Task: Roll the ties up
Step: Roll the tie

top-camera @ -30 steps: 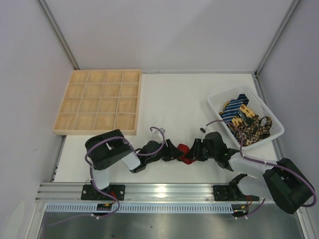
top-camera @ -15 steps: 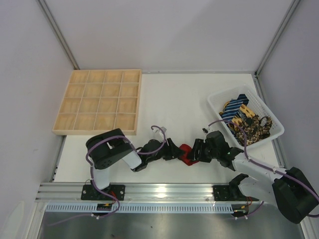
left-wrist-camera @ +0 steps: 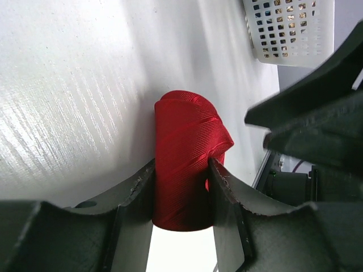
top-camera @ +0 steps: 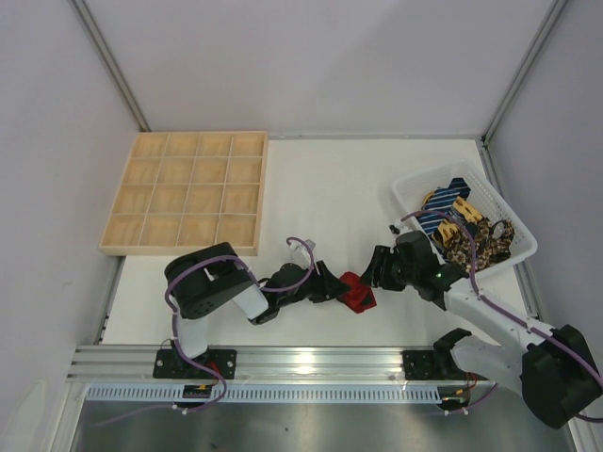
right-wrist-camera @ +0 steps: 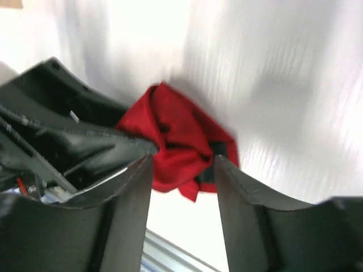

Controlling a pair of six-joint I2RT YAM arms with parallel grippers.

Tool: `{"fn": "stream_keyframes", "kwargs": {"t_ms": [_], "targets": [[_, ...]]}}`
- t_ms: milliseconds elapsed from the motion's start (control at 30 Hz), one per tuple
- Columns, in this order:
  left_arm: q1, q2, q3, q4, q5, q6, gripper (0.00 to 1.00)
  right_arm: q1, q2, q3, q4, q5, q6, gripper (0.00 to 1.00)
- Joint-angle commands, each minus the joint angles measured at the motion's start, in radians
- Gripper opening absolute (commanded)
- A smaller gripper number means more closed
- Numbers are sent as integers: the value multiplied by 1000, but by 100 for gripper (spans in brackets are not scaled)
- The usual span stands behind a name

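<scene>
Low in the centre of the top view, I have the red tie bunched into a roll on the table, between my two grippers. My left gripper is clamped on it: in the left wrist view both fingers press the sides of the roll, which stands between them as a fairly tight cylinder with one loose fold bulging at its upper right. My right gripper has its jaws apart. In the right wrist view, which is blurred, the tie shows between and beyond the fingers, and I can't see them pressing it, so I judge that side is holding nothing. In the top view it sits just right of the roll.

So one tie looks rolled, or nearly so, though the right wrist view shows it lumpy with a dark gap, so I would not call it neat. It is not stored anywhere yet. The wooden tray at upper left has no tie in it.

At the right edge, the white basket holds the other ties: navy striped, yellow and speckled, all tangled and unrolled. By my reckoning most of the job remains.
</scene>
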Motion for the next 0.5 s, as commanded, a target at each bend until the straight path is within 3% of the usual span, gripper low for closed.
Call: {"fn": "stream_keyframes", "kwargs": {"t_ms": [0,100,133,167,467], "targets": [[7,65,-45,-243,-19,84,47,-32,76,69,37,37,-40,50],[7,62,-45,-245,-15,85,47,-51,185,86,125,9,-27,35],[7,62,-45,-245,-13,85,47,-55,210,98,149,2,-28,23],[7,62,-47,-245,-12,85,47,-55,268,108,183,-5,-31,21],[7,57,-33,-257,-6,87,47,-65,434,151,249,-63,-67,18]]}}
